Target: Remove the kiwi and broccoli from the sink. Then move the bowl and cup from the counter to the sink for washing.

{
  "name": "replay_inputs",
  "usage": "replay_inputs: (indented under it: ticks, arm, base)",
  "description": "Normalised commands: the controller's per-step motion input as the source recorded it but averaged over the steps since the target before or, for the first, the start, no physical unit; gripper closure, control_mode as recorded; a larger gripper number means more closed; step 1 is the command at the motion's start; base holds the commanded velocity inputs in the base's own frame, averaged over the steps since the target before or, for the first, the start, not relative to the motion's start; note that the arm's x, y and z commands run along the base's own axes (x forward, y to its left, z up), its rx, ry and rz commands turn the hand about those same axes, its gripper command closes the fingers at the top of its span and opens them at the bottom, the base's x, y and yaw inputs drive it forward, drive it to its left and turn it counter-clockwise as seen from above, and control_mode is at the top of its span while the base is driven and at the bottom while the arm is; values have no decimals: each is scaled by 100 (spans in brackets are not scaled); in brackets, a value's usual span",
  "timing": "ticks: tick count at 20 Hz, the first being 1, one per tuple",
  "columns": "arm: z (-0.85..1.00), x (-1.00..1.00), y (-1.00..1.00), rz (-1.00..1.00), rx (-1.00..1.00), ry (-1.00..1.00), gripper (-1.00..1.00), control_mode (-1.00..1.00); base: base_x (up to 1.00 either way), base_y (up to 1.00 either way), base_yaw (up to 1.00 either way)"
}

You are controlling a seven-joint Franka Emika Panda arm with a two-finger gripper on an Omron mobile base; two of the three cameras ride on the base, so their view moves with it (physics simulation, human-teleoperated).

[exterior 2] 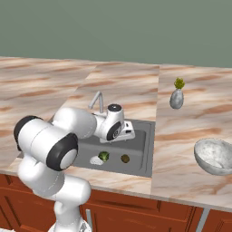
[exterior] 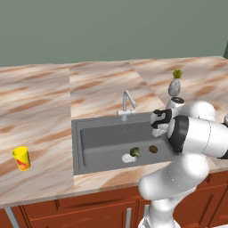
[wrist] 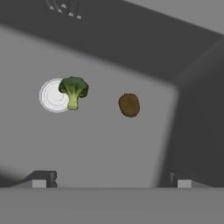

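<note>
Brown-olive kiwi [wrist: 129,105], centre of the hand view on the dark sink [wrist: 109,144] floor right of the broccoli [wrist: 73,90] at the drain [wrist: 52,95], lies beyond the spread, empty gripper [wrist: 111,180]; probably light, firm, apt to roll, best pinched across its short middle.
</note>
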Motion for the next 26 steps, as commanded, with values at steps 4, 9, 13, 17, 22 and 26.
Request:
replay_inputs:
  ticks: [4,9,13,17,22,26]
  arm:
    - [-13,10,-1,0,0,0,-100,-100]
    - [-13,10,-2,0,0,-2,-100,-100]
    - [-12,11,0,0,0,-3,-100,-100]
    - [-13,11,0,0,0,-2,-100,-100]
    - [-13,11,-1,0,0,-1,-100,-100]
    - [-14,12,-1,0,-1,0,-100,-100]
  base:
    - [0,0,0]
    - [0,0,0]
    - [0,0,0]
    - [0,0,0]
    - [0,0,0]
    - [0,0,0]
